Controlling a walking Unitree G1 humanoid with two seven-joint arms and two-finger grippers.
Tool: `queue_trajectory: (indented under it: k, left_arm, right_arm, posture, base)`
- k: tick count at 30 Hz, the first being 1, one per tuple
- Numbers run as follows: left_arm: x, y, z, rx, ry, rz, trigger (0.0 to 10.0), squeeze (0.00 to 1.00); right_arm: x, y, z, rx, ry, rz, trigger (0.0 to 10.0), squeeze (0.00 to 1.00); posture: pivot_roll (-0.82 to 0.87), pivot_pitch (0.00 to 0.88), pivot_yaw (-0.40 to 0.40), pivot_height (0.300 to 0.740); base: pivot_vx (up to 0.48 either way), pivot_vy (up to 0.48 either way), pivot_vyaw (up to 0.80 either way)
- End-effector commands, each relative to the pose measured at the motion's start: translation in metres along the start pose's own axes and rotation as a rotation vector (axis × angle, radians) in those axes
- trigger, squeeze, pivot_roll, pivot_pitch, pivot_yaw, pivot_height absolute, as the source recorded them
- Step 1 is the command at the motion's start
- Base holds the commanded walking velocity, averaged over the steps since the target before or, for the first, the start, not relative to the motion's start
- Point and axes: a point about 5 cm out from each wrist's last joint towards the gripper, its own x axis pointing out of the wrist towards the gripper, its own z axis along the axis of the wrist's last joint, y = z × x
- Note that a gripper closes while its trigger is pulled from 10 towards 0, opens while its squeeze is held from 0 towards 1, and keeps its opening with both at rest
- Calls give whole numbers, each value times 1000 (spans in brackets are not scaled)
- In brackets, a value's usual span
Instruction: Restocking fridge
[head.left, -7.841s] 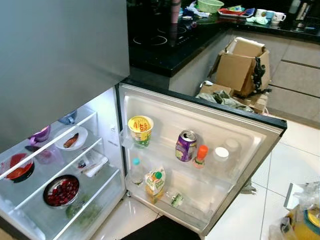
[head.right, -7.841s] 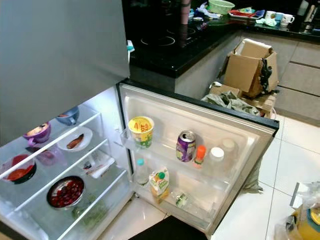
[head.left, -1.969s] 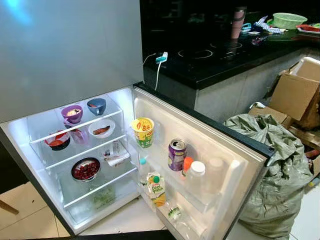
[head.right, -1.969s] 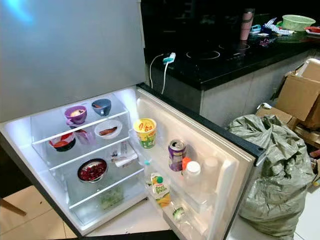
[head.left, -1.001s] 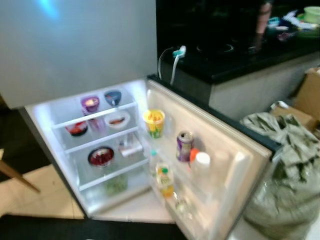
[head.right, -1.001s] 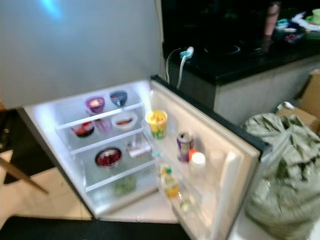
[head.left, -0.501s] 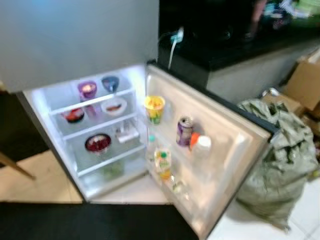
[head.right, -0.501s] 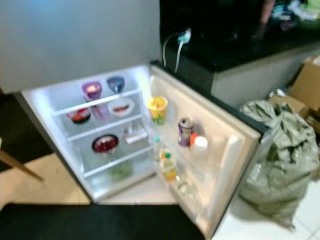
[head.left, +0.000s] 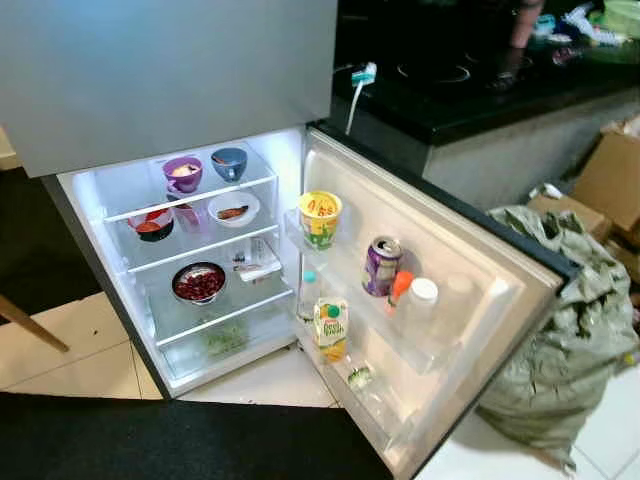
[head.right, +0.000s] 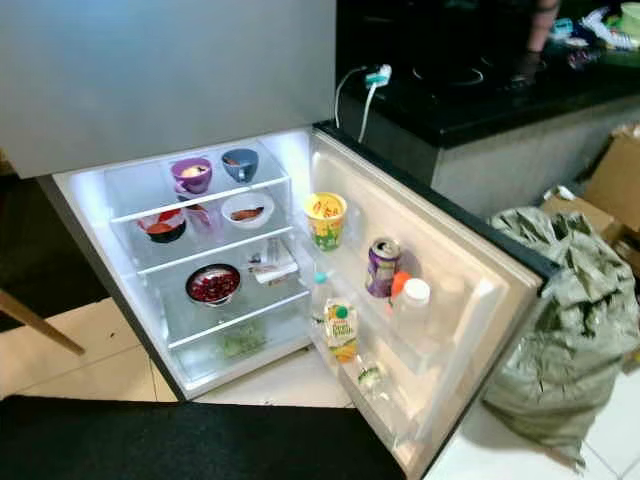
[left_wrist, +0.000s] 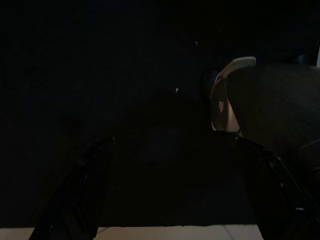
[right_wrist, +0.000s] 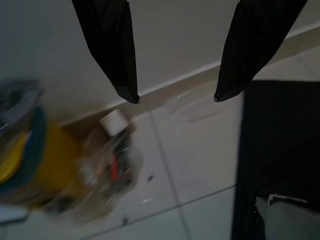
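Fridge open, door swung wide. Right hand spread, empty, hanging over floor near blurred bag of groceries. Left hand dark, fingers apart. Groceries likely light, crinkly, slippery; grip rigid item's body, not plastic.

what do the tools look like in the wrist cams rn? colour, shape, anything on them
Right tool: two long black fingers, smooth and matte, wide at the base and tapering to narrow blunt tips; no markings or cables visible. Left tool: the view is very dark, so its two fingers read as dark, long, tapered outlines; surface detail cannot be made out.
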Motion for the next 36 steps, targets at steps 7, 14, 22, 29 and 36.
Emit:
queue_trajectory:
  k: [7,14,22,29,36]
  left_arm:
    - [1,-17,-11,-4,45,-67,10000,0]
    - [1,-17,-12,-8,45,-71,10000,0]
    - [0,-18,-13,-20,47,-79,10000,0]
    - [0,-18,-15,-23,53,-83,10000,0]
    - [-1,-17,-17,-22,55,-82,10000,0]
  right_arm:
    - [-5,-36,34,126,-145,-157,10000,0]
    - [-17,-74,73,284,-302,-303,10000,0]
    - [-42,-122,113,644,-539,-353,10000,0]
    - [-53,-143,121,761,-628,-374,0,0]
    - [-60,-142,137,840,-792,-165,0,0]
  posture:
    - [-48,0,0,740]
    - [-49,0,-1,740]
    - [-49,0,-1,740]
    - [-40,0,-1,740]
    - [-44,8,4,740]
  base:
    - [0,0,0]
    - [0,0,0]
    - [0,0,0]
    - [0,0,0]
    - [0,0,0]
